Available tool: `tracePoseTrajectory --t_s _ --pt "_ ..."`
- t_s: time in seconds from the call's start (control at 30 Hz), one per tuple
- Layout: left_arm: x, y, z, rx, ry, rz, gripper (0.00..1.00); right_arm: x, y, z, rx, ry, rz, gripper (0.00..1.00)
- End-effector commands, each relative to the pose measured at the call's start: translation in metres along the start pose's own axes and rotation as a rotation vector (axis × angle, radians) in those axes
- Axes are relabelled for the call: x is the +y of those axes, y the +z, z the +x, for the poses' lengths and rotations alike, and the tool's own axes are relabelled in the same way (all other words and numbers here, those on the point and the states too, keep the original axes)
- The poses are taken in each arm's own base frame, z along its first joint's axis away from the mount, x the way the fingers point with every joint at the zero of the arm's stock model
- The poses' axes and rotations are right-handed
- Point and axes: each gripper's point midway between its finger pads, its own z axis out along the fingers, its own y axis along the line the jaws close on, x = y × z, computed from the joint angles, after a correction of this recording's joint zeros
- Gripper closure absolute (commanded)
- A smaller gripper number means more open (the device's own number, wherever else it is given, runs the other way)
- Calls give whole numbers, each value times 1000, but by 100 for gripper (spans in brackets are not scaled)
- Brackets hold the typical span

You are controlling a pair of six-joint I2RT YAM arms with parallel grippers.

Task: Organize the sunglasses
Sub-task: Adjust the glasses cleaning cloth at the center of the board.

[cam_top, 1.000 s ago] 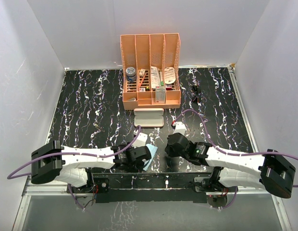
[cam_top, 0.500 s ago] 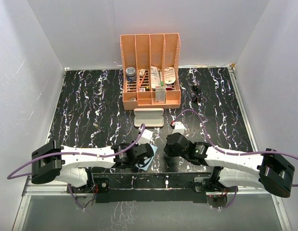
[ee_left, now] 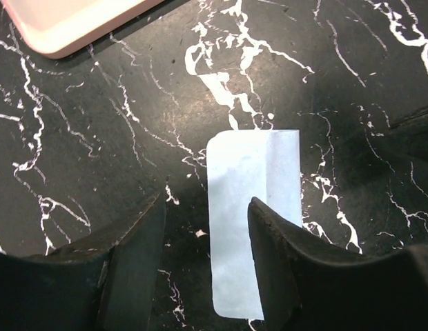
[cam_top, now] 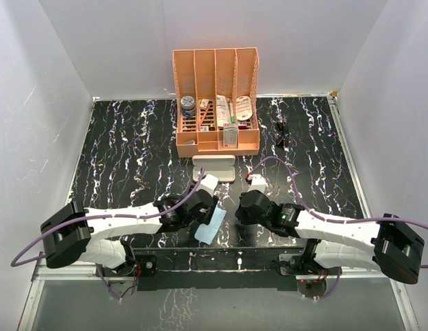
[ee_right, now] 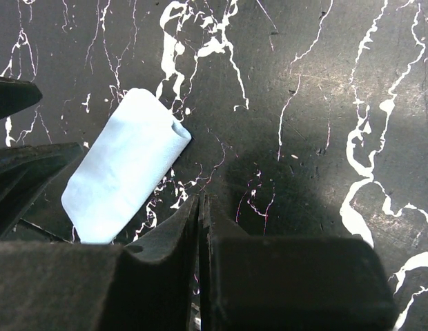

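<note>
Left fingers (ee_left: 131, 262) advanced, apart above blue cloth (ee_left: 231, 227) near table (cam_top: 117, 152) front edge.

Sunglasses (cam_top: 281, 133) tiny, perhaps folded; unclear.

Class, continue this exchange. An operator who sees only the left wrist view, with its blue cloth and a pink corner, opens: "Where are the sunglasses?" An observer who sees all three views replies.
Observer: The sunglasses lie near the back, just right of the orange organizer.
Operator: What is that pink corner?
Observer: A closed pink case, lying flat in front of the organizer.
Operator: And the other arm?
Observer: The right arm hangs just right of the cloth, its jaws shut on nothing.
</note>
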Motion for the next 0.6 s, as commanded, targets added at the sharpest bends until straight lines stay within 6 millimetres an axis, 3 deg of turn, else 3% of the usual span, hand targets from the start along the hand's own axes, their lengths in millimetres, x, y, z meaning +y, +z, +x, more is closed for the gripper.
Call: tracePoseTrajectory --t_s 0.0,0.23,0.57 --pt "-10 2 -10 -31 62 80 50 6 -5 -14 -52 27 -17 96" --pt "-15 15 -8 -11 76 122 52 2 -7 -14 -57 34 -4 96" --pt "-17 34 12 66 97 123 55 -2 -11 -13 -63 40 -1 96"
